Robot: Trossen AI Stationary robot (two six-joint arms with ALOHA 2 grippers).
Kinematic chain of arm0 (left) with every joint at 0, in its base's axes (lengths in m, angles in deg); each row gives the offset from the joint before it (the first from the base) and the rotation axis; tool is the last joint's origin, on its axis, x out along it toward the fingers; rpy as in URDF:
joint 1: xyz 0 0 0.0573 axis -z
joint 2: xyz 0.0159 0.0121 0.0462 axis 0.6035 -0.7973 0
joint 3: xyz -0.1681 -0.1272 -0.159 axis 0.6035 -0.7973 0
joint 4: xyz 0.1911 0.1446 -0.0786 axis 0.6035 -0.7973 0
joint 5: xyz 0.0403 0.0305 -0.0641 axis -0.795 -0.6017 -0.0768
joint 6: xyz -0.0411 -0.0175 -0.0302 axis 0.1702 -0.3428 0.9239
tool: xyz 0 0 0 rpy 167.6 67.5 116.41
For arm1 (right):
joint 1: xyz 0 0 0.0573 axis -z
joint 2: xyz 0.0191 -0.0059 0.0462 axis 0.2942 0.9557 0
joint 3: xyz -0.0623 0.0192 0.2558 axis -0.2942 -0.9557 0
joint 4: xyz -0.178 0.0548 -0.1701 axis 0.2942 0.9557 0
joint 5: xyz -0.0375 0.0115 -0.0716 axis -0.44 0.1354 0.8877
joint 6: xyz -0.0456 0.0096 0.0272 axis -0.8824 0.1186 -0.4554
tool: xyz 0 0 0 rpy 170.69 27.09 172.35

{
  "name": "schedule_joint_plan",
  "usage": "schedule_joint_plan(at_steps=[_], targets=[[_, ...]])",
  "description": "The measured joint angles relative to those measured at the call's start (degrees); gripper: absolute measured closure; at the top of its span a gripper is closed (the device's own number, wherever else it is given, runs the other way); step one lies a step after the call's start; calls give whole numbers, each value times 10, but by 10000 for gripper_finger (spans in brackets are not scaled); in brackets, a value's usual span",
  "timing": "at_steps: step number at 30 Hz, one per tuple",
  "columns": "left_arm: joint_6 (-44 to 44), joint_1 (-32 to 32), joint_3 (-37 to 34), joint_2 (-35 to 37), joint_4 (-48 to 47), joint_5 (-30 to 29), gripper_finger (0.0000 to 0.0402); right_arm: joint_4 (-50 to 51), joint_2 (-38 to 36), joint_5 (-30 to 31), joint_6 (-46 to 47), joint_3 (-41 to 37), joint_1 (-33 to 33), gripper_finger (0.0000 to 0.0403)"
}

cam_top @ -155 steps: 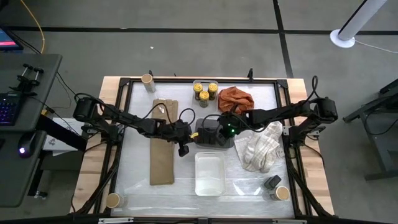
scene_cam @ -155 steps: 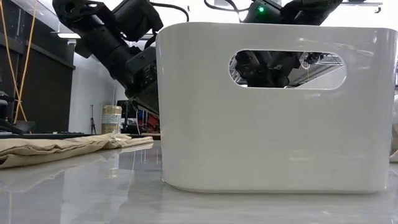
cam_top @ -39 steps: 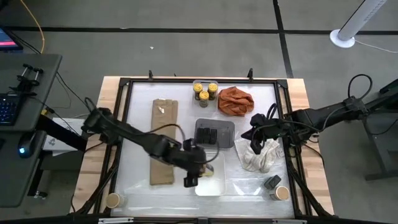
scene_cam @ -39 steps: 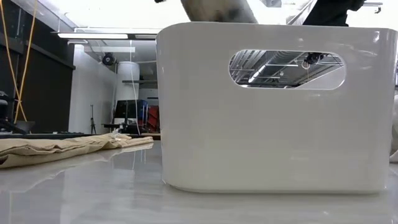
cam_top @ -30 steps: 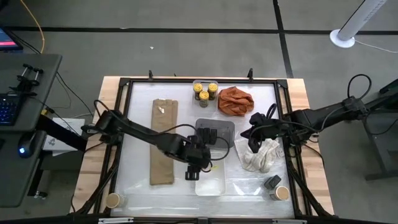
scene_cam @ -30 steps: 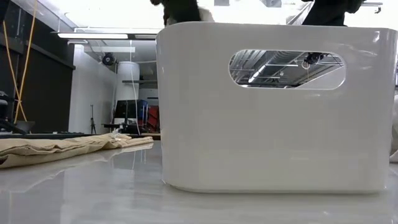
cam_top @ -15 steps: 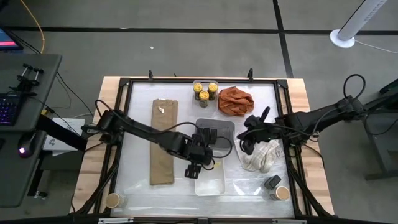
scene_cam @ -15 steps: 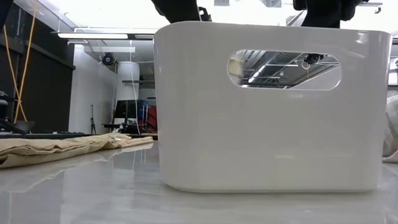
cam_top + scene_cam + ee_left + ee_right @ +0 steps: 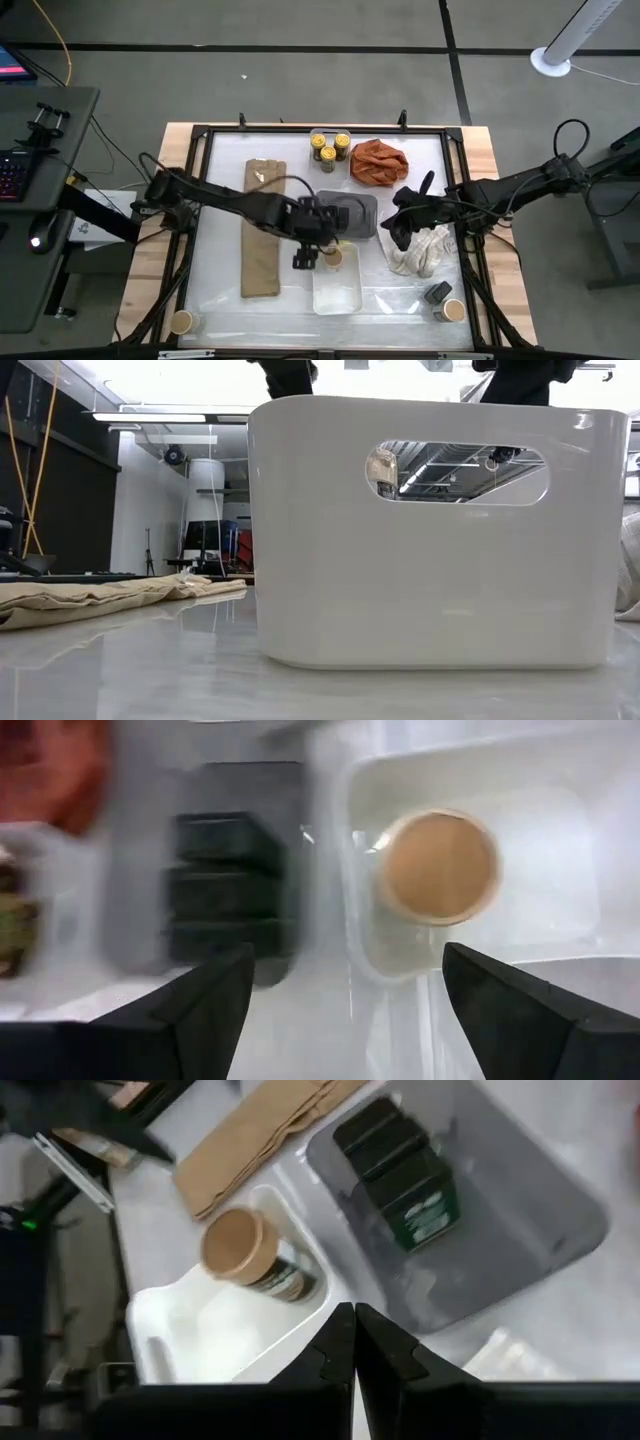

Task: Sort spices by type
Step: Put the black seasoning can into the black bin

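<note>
A round tan-topped tub [image 9: 438, 867] stands in the far end of the white tray [image 9: 338, 292]; it also shows through the tray's handle hole [image 9: 380, 470]. My left gripper [image 9: 345, 1010] hangs open above the tray's far left corner [image 9: 316, 250], touching nothing. Dark grey tins [image 9: 338, 216] lie in the grey tray [image 9: 364, 208]. Jars with yellow lids [image 9: 330, 148] stand at the far edge. A tin [image 9: 437, 292] and a tub [image 9: 453, 310] sit near right, another tub [image 9: 182, 322] near left. My right gripper [image 9: 353, 1325] is shut and empty, right of the grey tray [image 9: 393, 232].
A brown paper bag [image 9: 263, 228] lies flat left of the trays. An orange cloth [image 9: 378, 162] is bunched at the far right and a white cloth [image 9: 420, 248] lies under my right arm. The black frame [image 9: 200, 130] rims the table.
My left gripper has let go of the tan-topped tub, risen and drawn back toward the far edge. The tub now stands free in the white tray's far end, and the tray has shifted slightly.
</note>
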Motion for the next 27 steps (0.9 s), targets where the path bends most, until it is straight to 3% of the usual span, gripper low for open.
schedule_joint_plan(at_steps=[6,15,18,22,27], targets=[[66,-10,-39,89,27,-54,92,19,9,-71,94,0,-23,367],[194,10,-227,208,160,-70,92,127,63,-177,222,0,-177,178],[250,23,-281,230,226,-70,92,152,80,-194,255,0,-213,132],[288,40,-318,247,327,-76,92,189,85,-195,261,0,-236,111],[277,49,-321,247,381,-88,92,210,85,-213,215,0,-246,110]])
